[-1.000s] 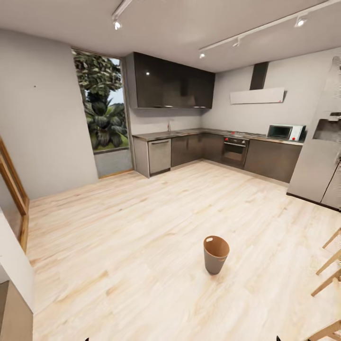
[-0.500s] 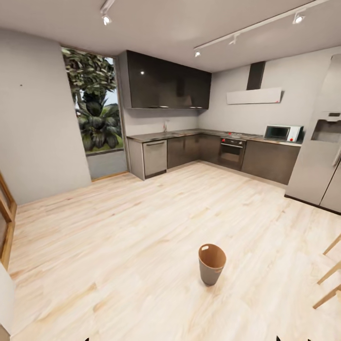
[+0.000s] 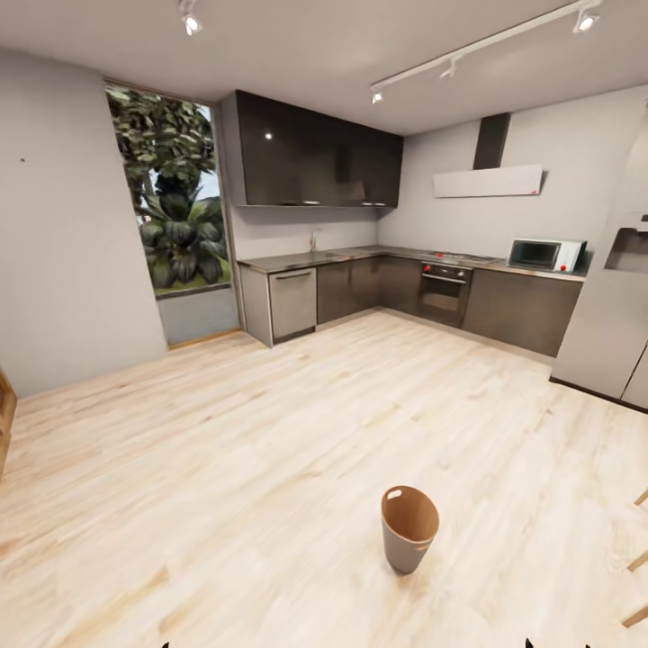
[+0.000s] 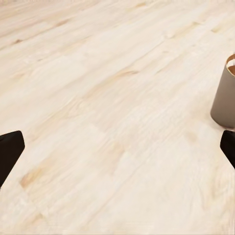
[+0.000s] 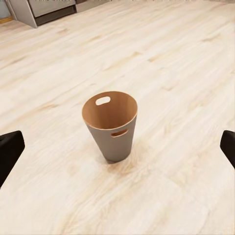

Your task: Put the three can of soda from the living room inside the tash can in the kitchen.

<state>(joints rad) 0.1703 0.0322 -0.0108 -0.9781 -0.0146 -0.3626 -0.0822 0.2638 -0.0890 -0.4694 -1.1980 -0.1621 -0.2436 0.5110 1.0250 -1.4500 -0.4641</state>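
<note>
Right fingers point(image 5: 10, 147) flank the upright tash can point(image 5: 111, 128).

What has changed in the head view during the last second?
The camera moved forward, so the whole picture spread outward: the door frame and the chair legs slid out towards the edges. The trash can stands upright on the wood floor as before. Both grippers remain open and hold nothing.

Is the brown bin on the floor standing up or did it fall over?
Standing up. The tash can sits on its narrow base on the wood floor, its round opening facing upward, in the right wrist view.
</note>
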